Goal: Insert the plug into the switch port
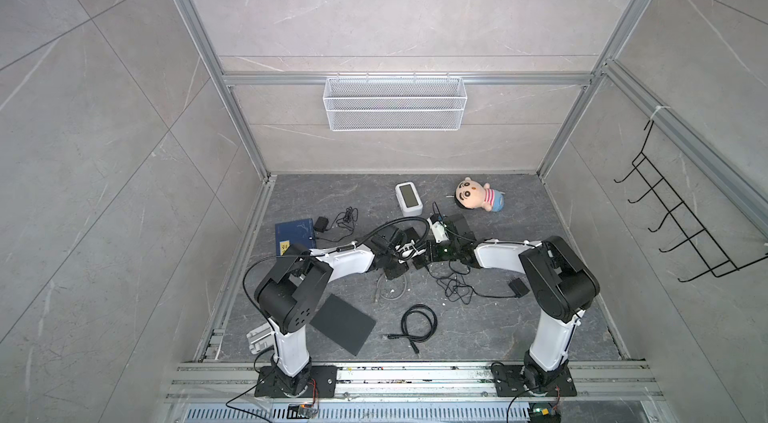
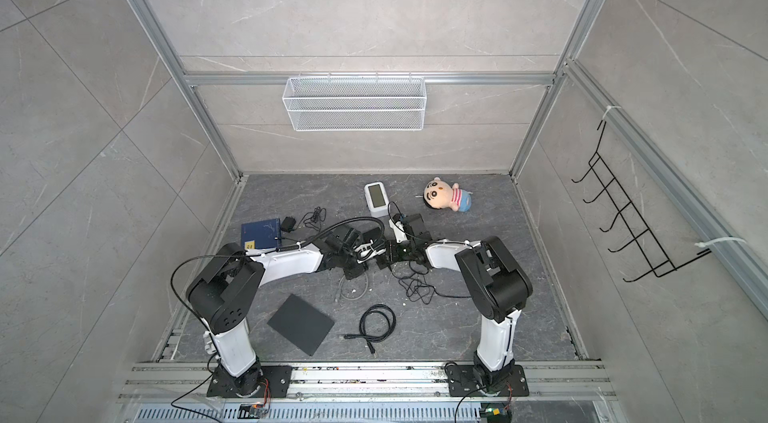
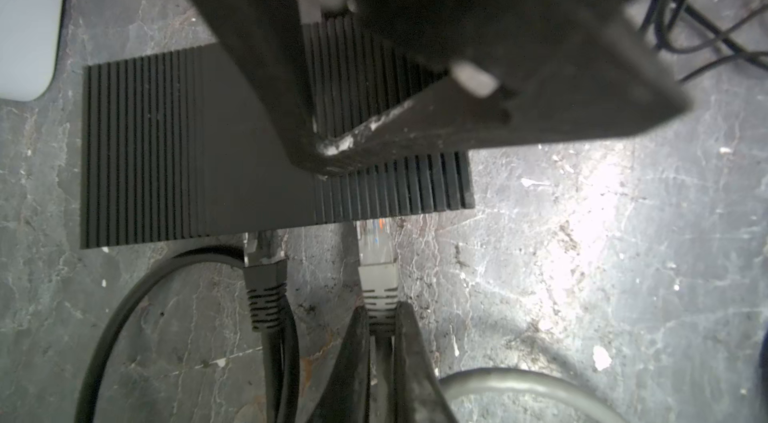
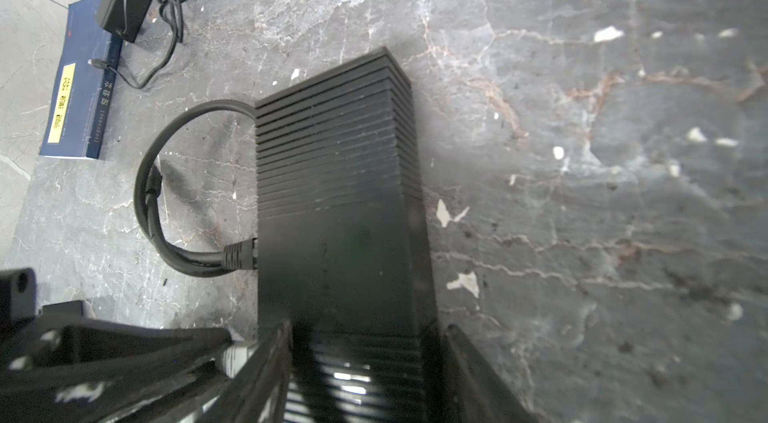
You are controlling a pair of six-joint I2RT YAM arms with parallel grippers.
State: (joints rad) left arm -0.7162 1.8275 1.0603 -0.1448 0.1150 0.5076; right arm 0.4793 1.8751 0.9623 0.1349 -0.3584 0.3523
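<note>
The black ribbed switch (image 3: 166, 142) lies flat on the dark stone table. My left gripper (image 3: 380, 313) is shut on the grey boot of the plug (image 3: 376, 275). The plug's clear tip meets the switch's front edge beside a plugged-in black cable (image 3: 266, 292). How deep the tip sits is hidden. My right gripper (image 4: 368, 329) is shut on the switch (image 4: 332, 192), one finger along each long side. The grey plug (image 4: 237, 356) shows beside its left finger. In both top views the grippers meet at mid-table, left gripper (image 1: 405, 252) and right gripper (image 1: 446, 252).
A blue box (image 1: 293, 236) and a black adapter (image 1: 321, 224) lie to the left. A white device (image 1: 408, 197) and a doll (image 1: 478, 195) lie behind. Nearer the front lie a grey cable loop (image 1: 392, 290), a black pad (image 1: 343, 323), a coiled black cable (image 1: 417, 323) and another adapter (image 1: 518, 288).
</note>
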